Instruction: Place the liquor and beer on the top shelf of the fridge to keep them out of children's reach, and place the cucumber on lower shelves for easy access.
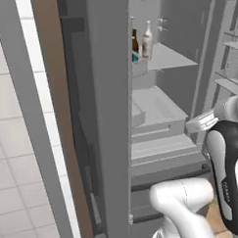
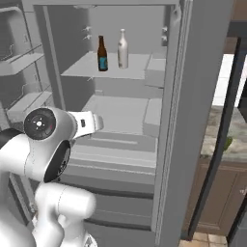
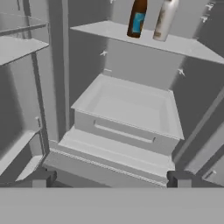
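The fridge (image 2: 169, 96) stands open in front of me. On its top shelf (image 2: 84, 69) the dark brown beer (image 2: 102, 54) with a teal label stands upright, left of the pale liquor (image 2: 123, 49). Both bottles also show as the beer (image 3: 137, 18) and the liquor (image 3: 164, 19) at the upper edge of the hand view, on the top shelf (image 3: 183, 46). My gripper (image 3: 111, 180) is open, holds nothing, and hangs in front of the lower shelves (image 3: 131, 105), well below the bottles. A small green shape, the cucumber (image 2: 227, 143), lies on the counter past the right door.
Door bins (image 2: 24, 62) line the open left door. The right door edge (image 2: 219, 144) stands between the fridge and the stone counter (image 2: 239, 130). Grey drawers (image 2: 116, 159) sit under the tray-like shelf. My white arm (image 2: 46, 149) is low in front of the fridge.
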### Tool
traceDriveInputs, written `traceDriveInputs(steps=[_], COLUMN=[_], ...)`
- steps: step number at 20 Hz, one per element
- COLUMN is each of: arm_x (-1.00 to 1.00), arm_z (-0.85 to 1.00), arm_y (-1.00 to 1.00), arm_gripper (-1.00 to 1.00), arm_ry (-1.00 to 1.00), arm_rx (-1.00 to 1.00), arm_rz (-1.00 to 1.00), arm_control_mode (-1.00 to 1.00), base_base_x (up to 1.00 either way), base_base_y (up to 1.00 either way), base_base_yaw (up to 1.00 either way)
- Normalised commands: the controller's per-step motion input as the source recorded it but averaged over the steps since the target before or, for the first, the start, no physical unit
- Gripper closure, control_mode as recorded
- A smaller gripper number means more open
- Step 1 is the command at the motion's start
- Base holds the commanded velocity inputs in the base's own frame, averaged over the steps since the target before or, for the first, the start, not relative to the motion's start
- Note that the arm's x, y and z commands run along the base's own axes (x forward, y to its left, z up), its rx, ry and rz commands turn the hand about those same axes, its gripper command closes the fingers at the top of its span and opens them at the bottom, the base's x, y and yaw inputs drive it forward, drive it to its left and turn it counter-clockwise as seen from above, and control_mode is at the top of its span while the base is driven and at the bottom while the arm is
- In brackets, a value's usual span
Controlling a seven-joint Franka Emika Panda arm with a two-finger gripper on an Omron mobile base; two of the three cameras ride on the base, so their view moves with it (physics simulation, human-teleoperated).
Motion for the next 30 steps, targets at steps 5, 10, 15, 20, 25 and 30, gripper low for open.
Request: traceDriveInputs(steps=[5, 10, 15, 20, 25, 30], arm_x=[0.00, 0.00, 0.00, 0.00, 0.00, 0.00], arm_z=[0.00, 0.00, 0.00, 0.00, 0.00, 0.00], arm_y=[0.00, 0.00, 0.00, 0.00, 0.00, 0.00], arm_gripper=[-1.00, -1.00, -1.00, -1.00, -1.00, -1.00], arm_ry=[0.00, 0.00, 0.00, 0.00, 0.00, 0.00], arm_rx=[0.00, 0.00, 0.00, 0.00, 0.00, 0.00], arm_rz=[0.00, 0.00, 0.00, 0.00, 0.00, 0.00], arm_control_mode=[1.00, 1.00, 1.00, 1.00, 1.00, 1.00], base_base_x=[-0.89, -0.34, 0.00, 0.00, 0.02, 0.34], base_base_y=[-0.25, -0.59, -0.72, -0.67, -0.65, -0.63], base_base_yaw=[-0.10, -0.36, -0.55, -0.62, -0.60, -0.27])
